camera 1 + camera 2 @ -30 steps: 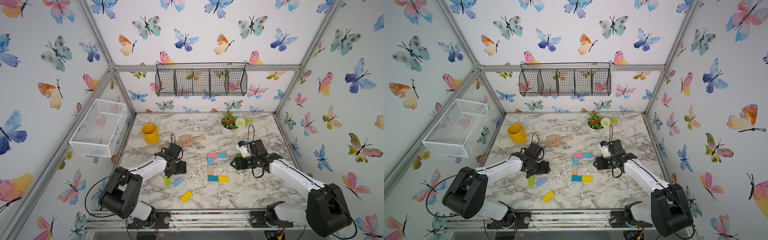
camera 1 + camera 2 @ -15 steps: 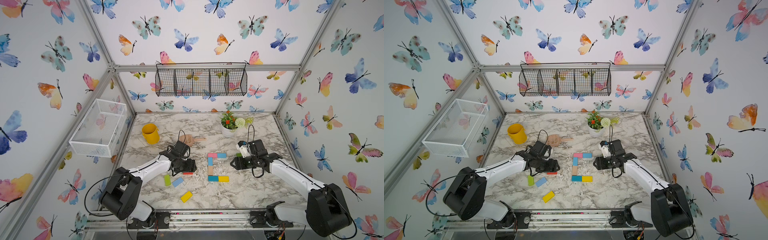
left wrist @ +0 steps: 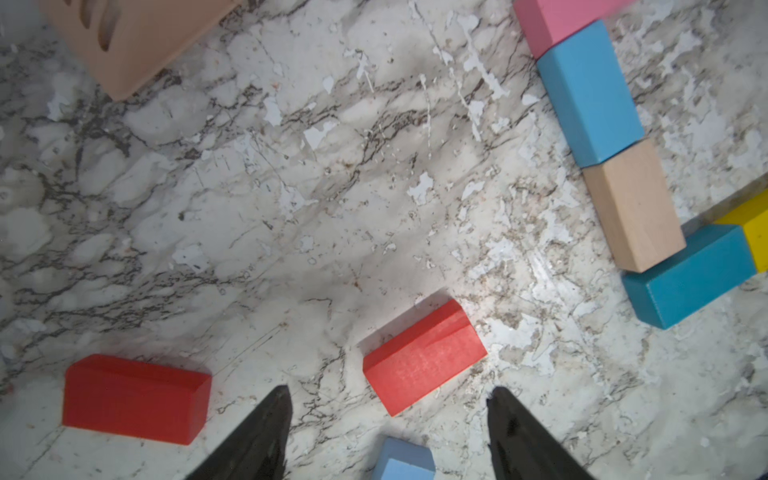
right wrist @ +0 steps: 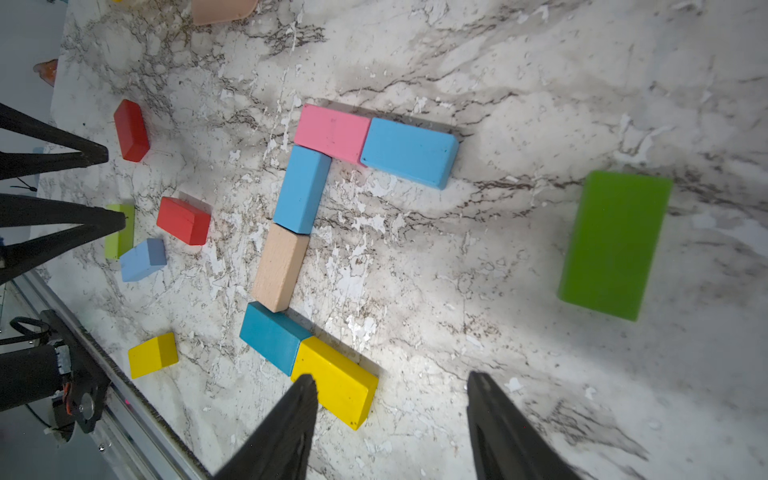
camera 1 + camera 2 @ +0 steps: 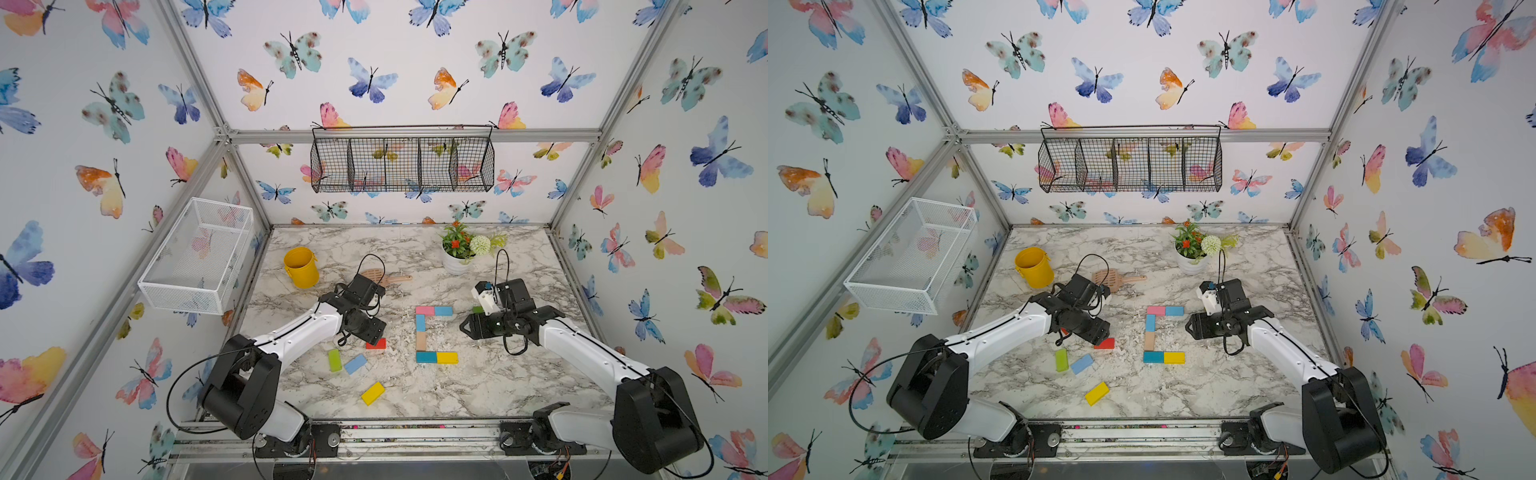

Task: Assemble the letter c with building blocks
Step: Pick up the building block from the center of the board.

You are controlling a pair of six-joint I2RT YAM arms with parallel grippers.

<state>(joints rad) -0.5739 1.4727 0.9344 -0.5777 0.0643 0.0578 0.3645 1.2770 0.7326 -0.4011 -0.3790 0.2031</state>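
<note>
1. The letter C (image 5: pixel 421 340) is seen flat in the middle of the bench (image 5: pixel 478 382), built from six touching blocks: pink block (image 4: pixel 332 133), light blue block (image 4: pixel 409 151), blue block (image 4: pixel 301 189), tan block (image 4: pixel 280 266), teal block (image 4: pixel 272 334) and yellow block (image 4: pixel 336 382).
2. The left pincer (image 3: pixel 390 390) is held spread and empty just above a loose red block (image 3: pixel 424 357). The right pincer (image 4: pixel 391 375), likewise spread and empty, hovers to the right of the C.
3. If the red block is wanted, the jaws are best turned to its slant and lowered across its narrow width, clear of the loose pale blue block (image 3: pixel 403 463).
4. In both top views the left pincer's tips are hidden under its wrist, and a second red block (image 3: pixel 135 399) is almost covered by that arm.
</note>
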